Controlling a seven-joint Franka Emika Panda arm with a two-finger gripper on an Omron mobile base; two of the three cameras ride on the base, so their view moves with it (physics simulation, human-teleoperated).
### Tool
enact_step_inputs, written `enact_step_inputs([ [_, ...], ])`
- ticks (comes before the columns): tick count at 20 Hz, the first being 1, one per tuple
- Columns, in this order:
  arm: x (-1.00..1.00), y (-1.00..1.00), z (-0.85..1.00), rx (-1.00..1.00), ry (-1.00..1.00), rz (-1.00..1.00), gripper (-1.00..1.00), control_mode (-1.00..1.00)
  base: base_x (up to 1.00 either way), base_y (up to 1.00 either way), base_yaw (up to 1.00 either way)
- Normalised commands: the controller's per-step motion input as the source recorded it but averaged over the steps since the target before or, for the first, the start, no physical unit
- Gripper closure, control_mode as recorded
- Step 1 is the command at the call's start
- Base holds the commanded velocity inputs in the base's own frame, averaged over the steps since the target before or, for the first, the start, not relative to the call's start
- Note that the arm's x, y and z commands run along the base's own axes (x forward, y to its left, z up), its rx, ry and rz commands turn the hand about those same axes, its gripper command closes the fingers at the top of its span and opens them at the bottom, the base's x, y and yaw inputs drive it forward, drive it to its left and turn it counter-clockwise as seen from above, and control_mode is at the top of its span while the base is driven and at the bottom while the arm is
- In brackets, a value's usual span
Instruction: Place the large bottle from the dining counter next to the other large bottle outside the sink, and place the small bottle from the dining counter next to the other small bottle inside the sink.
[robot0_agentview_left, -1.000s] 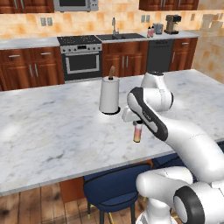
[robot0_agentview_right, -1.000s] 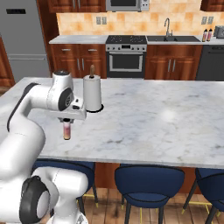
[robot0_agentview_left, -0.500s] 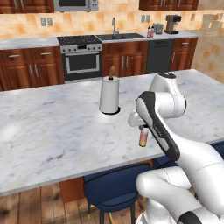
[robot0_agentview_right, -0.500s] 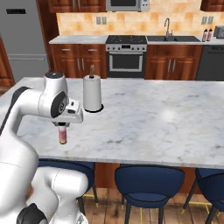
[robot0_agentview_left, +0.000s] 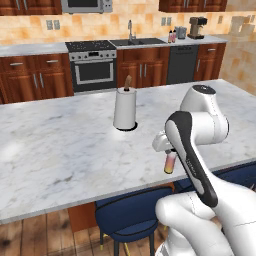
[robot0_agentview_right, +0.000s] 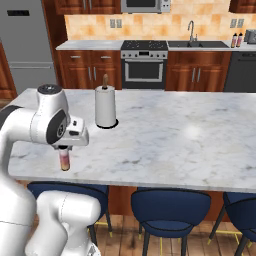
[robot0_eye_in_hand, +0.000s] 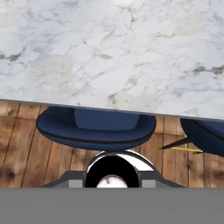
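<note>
I see gripper (robot0_agentview_left: 169, 156) clamped on small bottle (robot0_agentview_left: 170, 163), lower right of left base view, hanging just past dining counter (robot0_agentview_left: 60, 150) edge; paper towel roll (robot0_agentview_left: 125, 108) frame center.

We cannot see the top of the small bottle (robot0_agentview_left: 170, 163), which is hidden in the hand, whose fingers are masked too, while the far bottles (robot0_agentview_right: 236, 40) at 1 o'clock by the sink are too small to size.
</note>
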Motion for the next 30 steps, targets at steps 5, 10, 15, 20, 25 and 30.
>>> enact_step_inputs([
  [5,-0.29,0.0,0.11,0.0,-0.04,0.0,1.0,-1.0,0.0,0.0,0.0],
  [10,0.0,0.0,0.15,0.0,0.0,0.0,1.0,-1.0,0.0,0.0,0.0],
  [15,0.0,0.0,0.05,0.0,0.0,0.0,1.0,-1.0,0.0,0.0,0.0],
  [20,0.0,0.0,0.0,0.0,0.0,0.0,1.0,-1.0,0.0,0.0,0.0],
  [25,0.0,0.0,0.0,0.0,0.0,0.0,1.0,-1.0,0.0,0.0,0.0],
  [30,0.0,0.0,0.0,0.0,0.0,0.0,1.0,1.0,-0.3,0.11,0.0],
])
